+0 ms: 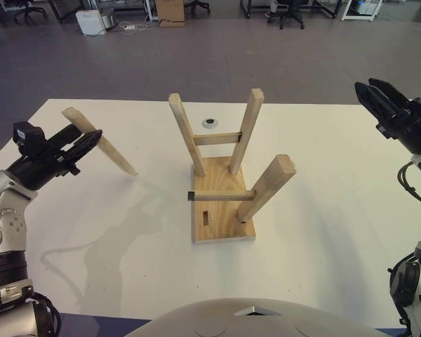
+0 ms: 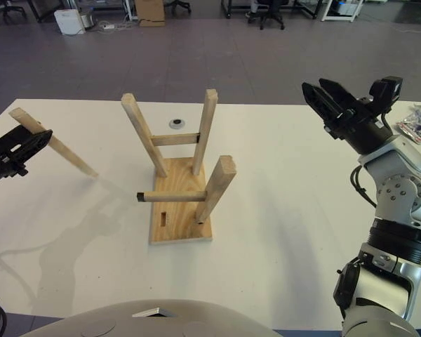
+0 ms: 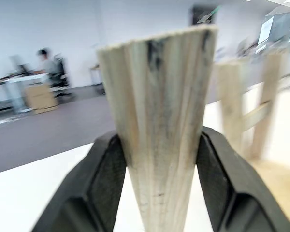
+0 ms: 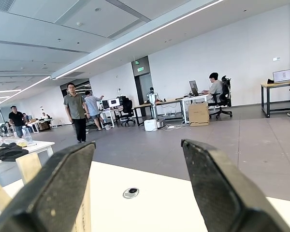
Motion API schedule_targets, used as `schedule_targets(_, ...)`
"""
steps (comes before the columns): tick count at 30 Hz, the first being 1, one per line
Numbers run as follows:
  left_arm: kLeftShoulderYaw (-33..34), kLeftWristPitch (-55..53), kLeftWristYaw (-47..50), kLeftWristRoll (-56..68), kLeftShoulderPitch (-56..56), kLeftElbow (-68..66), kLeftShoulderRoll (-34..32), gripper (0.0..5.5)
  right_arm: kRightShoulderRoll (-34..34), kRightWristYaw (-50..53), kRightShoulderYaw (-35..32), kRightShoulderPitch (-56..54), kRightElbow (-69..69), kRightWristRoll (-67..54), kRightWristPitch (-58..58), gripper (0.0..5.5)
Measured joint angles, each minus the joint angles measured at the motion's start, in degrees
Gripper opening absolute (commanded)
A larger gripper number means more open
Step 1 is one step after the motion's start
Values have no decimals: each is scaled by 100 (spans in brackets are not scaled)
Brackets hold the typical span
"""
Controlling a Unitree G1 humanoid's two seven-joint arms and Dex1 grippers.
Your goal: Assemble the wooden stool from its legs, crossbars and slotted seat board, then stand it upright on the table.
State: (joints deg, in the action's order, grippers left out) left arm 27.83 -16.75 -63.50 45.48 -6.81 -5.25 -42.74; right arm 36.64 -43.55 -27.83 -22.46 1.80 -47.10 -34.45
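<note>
- Your left gripper clamps the 4th leg, tilted above the table's left side.
- The seat board lies mid-table, with 3 legs and 2 crossbars sticking up.
- Your right gripper hangs part open above the right edge.
- A round grommet sits behind the board.

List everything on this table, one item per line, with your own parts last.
table: one, white, under everything
seat board: one, light wood, flat at mid-table, one slot unfilled
fitted legs: three, light wood, slanting up from the seat board
crossbars: two, light wood, one joining the two far legs, one sticking out from the near leg
loose leg: one, light wood, held above the table's left side
grommet: one, grey, in the table beyond the seat board
packet: one, mixed colours, table's right edge
left claw: black, shut on the loose leg
right claw: black, open, raised at the table's right side
</note>
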Motion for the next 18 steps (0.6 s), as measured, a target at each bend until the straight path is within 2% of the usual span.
schedule_targets(2,104,-374,-636,576,4,110,-23,203,-35,-3,103,-16,36,8,2,333)
schedule_targets(6,100,-442,-1709,803,188,266,-48,203,-75,-13,218,-107,161,29,74,333)
schedule_targets(13,-339,-405,-1980,820,196,734,386,203,-135,-80,486,-326,223,87,134,333)
schedule_targets(18,-923,-101,-2330,545,206,790,677,203,-135,-53,500,-380,156,89,133,333)
